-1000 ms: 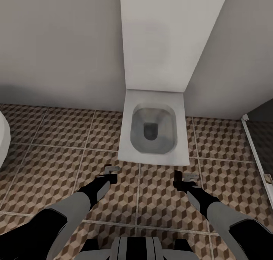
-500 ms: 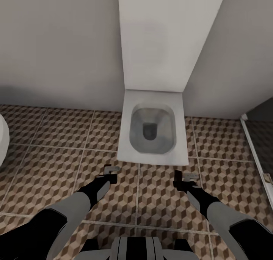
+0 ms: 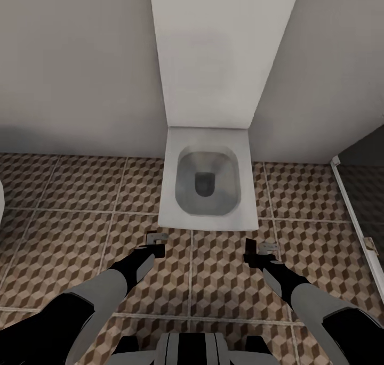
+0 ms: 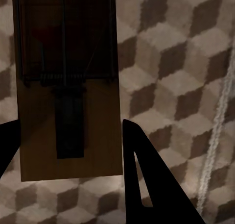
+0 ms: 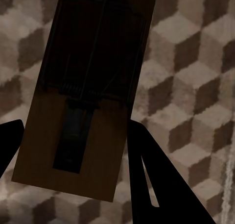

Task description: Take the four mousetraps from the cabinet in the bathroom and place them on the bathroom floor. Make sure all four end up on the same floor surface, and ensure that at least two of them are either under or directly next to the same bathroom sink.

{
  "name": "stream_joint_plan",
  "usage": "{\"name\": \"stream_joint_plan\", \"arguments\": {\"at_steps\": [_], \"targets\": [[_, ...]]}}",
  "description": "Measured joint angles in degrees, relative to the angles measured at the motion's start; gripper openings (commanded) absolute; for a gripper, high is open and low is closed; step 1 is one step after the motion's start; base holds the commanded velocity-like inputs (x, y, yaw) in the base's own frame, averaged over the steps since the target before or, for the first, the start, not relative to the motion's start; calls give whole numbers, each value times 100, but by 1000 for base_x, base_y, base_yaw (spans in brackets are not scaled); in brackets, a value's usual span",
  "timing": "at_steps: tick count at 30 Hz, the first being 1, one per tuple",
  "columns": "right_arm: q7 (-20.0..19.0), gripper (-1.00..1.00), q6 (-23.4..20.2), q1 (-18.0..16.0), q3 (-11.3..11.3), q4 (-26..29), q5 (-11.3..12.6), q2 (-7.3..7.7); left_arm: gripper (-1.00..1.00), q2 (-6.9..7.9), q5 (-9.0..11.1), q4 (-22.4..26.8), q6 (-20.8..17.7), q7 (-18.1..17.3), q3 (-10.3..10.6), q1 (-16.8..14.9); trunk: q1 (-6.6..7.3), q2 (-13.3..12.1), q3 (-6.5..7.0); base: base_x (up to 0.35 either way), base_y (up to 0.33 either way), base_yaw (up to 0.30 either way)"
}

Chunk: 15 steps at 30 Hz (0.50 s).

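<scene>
cut-off traps, fingers and fixtures
in both wrist views each mousetrap (image 4: pixel 68 87) (image 5: pixel 88 96) runs off the frame's edge, one black finger (image 4: pixel 10 140) (image 5: pixel 10 140) barely showing; in the head view the toilet (image 3: pixel 208 184) tank leaves the far edge, and the traps are too small to tell

Arms grey, black at wrists — dark hands; striped trunk.

A white square-edged toilet (image 3: pixel 207 186) stands against the far wall, its tall white cistern panel (image 3: pixel 216 50) rising behind it. Plain grey walls (image 3: pixel 74 66) meet a floor (image 3: pixel 69 216) of brown, beige and white cube-patterned tiles (pale grout lines). At right, a white-framed dark opening (image 3: pixel 357 205).
</scene>
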<state>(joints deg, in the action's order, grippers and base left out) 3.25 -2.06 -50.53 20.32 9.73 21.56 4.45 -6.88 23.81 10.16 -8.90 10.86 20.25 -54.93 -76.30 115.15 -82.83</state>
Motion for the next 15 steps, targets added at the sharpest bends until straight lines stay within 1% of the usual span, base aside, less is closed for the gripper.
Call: {"name": "stream_joint_plan", "arguments": {"at_steps": [15], "targets": [[35,-100,-3,-1,4,-1,-23,0,-100,0,-7,1,0,0,0,1,0,0,0,0,0,-1]]}}
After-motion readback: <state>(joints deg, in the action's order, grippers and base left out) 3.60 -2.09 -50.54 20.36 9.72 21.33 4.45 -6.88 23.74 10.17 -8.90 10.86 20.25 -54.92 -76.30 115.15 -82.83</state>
